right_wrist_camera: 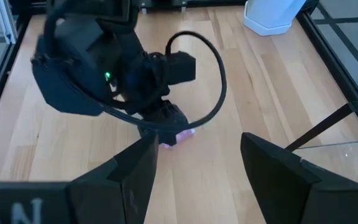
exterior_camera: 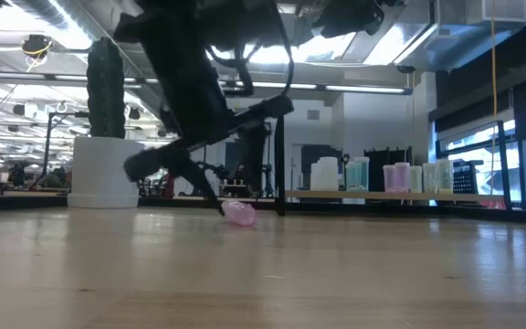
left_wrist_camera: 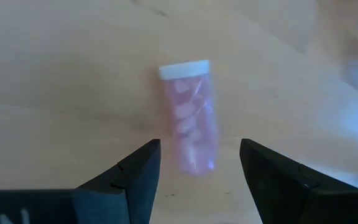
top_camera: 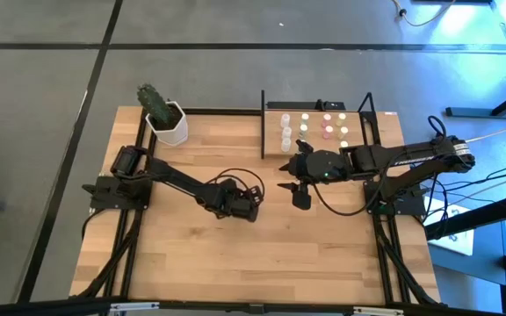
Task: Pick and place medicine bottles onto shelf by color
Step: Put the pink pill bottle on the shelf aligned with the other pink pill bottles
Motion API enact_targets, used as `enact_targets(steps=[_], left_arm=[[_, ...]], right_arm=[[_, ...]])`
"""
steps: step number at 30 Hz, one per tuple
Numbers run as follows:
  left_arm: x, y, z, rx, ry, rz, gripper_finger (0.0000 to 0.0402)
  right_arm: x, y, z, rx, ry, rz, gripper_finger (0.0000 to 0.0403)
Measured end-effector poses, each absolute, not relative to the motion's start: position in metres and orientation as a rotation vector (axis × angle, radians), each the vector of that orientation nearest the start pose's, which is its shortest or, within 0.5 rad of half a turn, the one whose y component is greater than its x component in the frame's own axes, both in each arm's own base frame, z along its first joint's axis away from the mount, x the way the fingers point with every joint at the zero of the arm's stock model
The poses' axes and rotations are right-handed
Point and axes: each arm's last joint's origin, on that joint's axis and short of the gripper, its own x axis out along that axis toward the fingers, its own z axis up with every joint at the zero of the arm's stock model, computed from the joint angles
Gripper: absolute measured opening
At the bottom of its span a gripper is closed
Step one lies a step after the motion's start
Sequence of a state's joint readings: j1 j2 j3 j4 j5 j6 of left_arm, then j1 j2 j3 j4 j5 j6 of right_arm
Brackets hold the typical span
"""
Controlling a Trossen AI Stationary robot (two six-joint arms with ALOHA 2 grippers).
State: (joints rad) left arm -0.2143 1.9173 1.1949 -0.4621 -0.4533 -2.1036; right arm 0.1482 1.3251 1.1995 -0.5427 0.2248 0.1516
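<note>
A pink bottle (left_wrist_camera: 189,118) with a white cap lies on its side on the counter (top_camera: 235,254), near the middle, well apart from the shelf (top_camera: 358,132). The left gripper (left_wrist_camera: 199,168) hangs low over it with its jaws spread, one finger on each side of the bottle's base end, neither touching it. In the low view the bottle (exterior_camera: 238,214) rests on the wood right under the left arm's dark fingers. In the right wrist view it shows as a pink spot (right_wrist_camera: 185,134) under the left gripper (right_wrist_camera: 166,127). The right gripper (top_camera: 286,175) hovers above the counter just in front of the shelf, its jaws spread and holding nothing. On the shelf stand the other bottles (top_camera: 306,127) in rows: white-capped ones at the left, then green, pink and yellowish. A white pot (top_camera: 167,123) with a cactus sits at the counter's far left corner.
</note>
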Motion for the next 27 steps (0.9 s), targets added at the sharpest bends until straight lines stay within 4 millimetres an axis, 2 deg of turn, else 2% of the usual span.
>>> enact_targets(steps=[7, 18, 27], left_arm=[[0.371, -0.064, 0.135, -1.487, 0.417, 1.168, 0.0214], [0.371, -0.059, 0.134, -1.517, 0.432, 1.199, 0.0213], [0.367, -0.058, 0.133, -1.45, 0.46, 1.228, 0.0211]], right_arm=[[0.28, 0.035, 0.33, 0.025, 0.634, -0.123, 0.0231], [0.281, 0.035, 0.33, 0.026, 0.633, -0.122, 0.0231], [0.281, 0.035, 0.33, 0.026, 0.632, -0.122, 0.0231]])
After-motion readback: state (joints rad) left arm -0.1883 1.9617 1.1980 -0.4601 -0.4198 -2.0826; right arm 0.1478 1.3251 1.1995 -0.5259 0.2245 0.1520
